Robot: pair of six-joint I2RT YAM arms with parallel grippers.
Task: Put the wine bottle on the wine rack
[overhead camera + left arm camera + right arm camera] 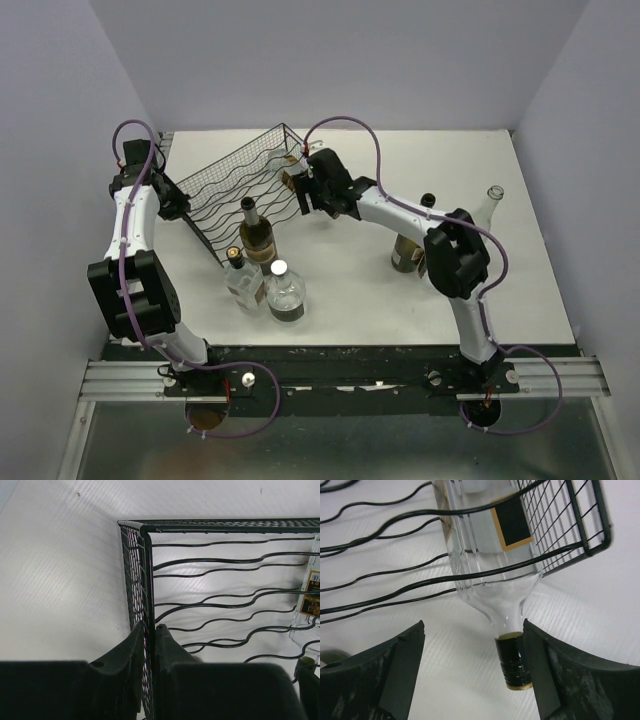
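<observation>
The left gripper [149, 636] is clamped on the wine rack's [148, 570] end panel, probably to steady it, while the right gripper's [474, 626] 2 fingers stand spread either side of the wine bottle's [490, 545] neck, its body cradled in the wires just ahead.

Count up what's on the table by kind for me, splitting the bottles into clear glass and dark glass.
wine rack: 1
clear bottles: 4, one of them lying in the rack
dark bottles: 2
Total: 7
</observation>
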